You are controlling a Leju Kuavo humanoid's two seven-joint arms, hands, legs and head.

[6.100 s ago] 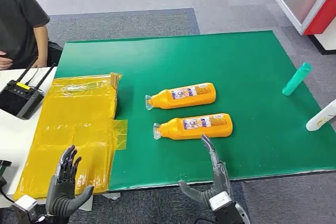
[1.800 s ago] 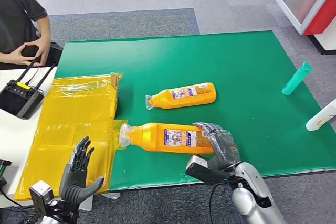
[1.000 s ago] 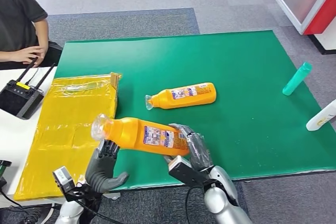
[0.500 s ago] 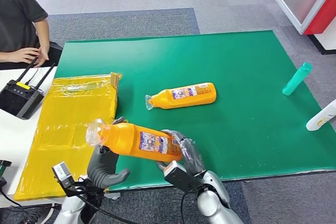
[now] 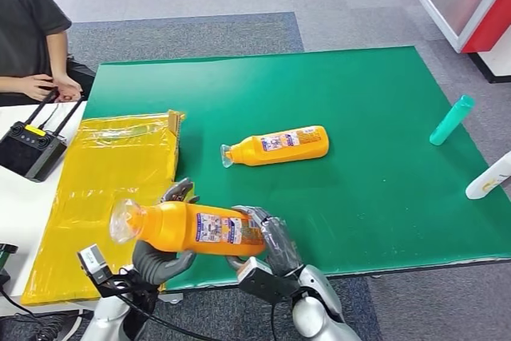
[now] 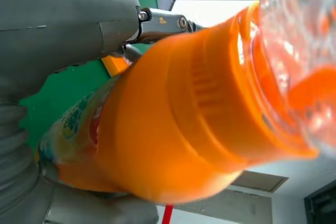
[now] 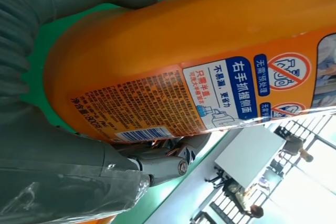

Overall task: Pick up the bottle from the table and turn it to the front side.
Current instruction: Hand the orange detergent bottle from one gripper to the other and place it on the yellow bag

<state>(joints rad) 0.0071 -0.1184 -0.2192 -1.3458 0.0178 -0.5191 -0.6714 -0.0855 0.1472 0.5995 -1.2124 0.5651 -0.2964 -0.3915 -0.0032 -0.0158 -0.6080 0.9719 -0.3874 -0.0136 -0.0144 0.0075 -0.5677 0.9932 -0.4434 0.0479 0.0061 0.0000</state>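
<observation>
Hands grip lifted bottle horizontally, left at neck.

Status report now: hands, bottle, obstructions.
Right hand grips held bottle at its base; left hand grips near its neck. Bottle lifted, roughly level. Second bottle lies apart on green mat.

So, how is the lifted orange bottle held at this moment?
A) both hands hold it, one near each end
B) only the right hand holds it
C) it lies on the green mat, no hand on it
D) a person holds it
A: the orange bottle is off the table, with the left hand at its neck end and the right hand around its base end.
</observation>
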